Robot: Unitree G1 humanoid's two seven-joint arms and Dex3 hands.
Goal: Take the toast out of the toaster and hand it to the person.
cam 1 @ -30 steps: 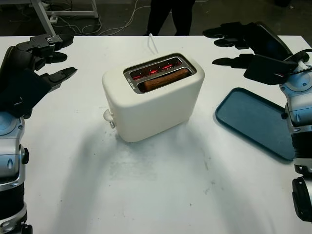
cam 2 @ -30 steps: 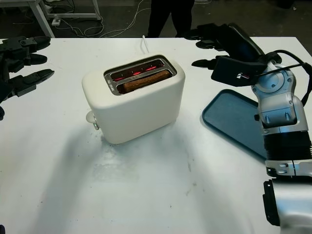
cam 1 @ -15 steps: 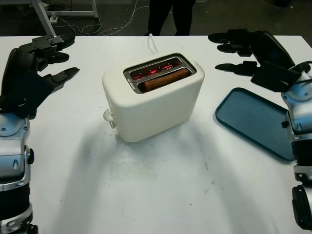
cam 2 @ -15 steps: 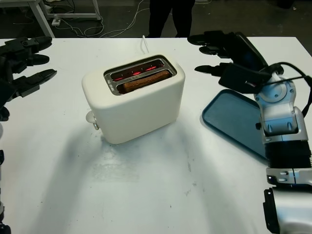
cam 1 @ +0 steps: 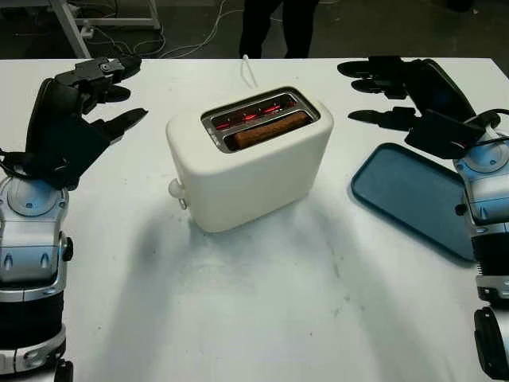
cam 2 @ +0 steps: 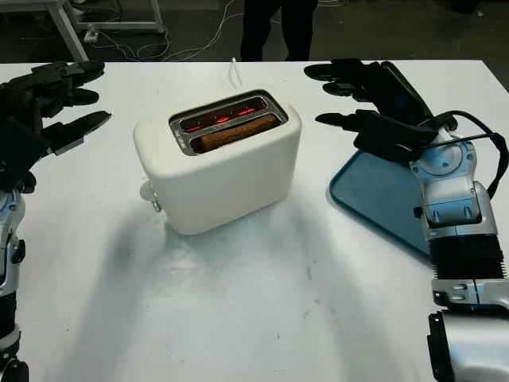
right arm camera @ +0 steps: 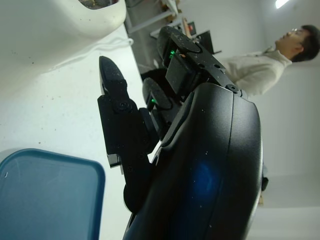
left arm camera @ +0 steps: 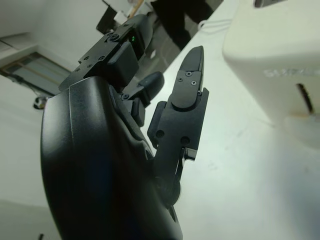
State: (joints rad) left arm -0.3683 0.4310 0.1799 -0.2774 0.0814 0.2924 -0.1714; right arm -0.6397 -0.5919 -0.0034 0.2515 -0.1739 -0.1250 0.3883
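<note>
The browned slice of toast sits low in the front slot of the cream plastic two-slot toaster, top edge just showing at the rim. Back slot looks empty, with heating elements glowing red. The toaster stands mid white tabletop, its lever knob facing my left side and a white cord running off the far edge.

My black three-finger left hand is up off the tabletop, left of the toaster and apart from it, open, holding nothing. My black three-finger right hand is raised on the other side, near the toaster's right end but not touching, also open and empty, fingers pointing toward the toaster. A flat teal plastic tray lies on the tabletop under and beside my right arm.

A person in dark trousers stands at the far edge, behind the toaster.

Progress, as I judge it: nothing done yet. Toast not gripped, not lifted. Left to do: bring a hand over the front slot, pinch the exposed edge, pull straight up, then reach across to the person. The hot elements and the shallow exposed edge are the tricky bits.
</note>
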